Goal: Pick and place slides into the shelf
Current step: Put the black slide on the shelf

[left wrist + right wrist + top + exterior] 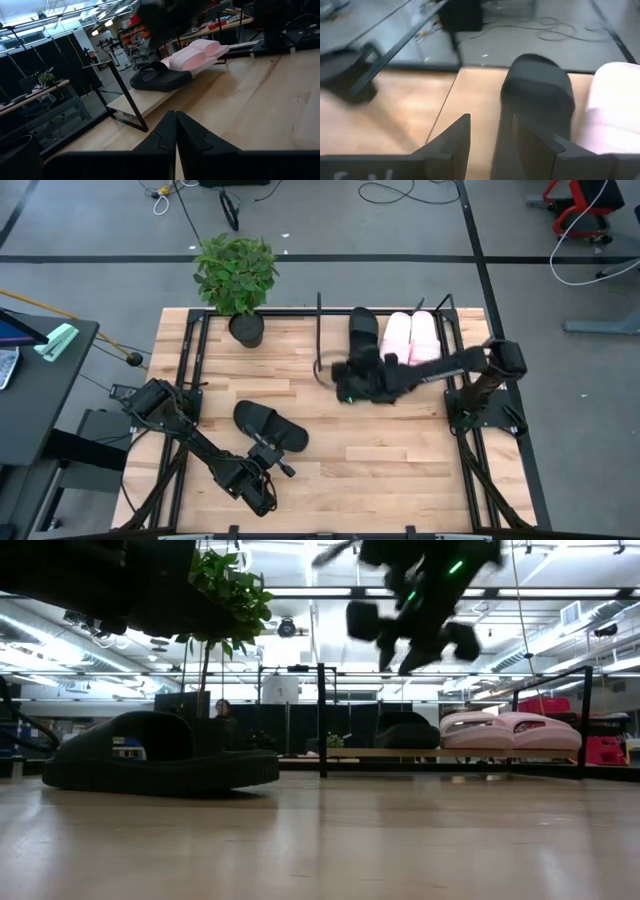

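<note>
Three slides sit in the shelf (320,330) at the table's far edge — two pink (411,338), one black (363,328). Your right gripper (352,380) hovers nearby, fingers apart, empty. Last black slide (268,424) lies near the front-left — left gripper (268,463) beside it, fingers together.

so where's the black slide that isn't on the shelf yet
In the high view the loose black slide lies on the table's left half near the front, next to the shut left gripper, diagonally in front of the potted plant and well apart from the shelf.
</note>
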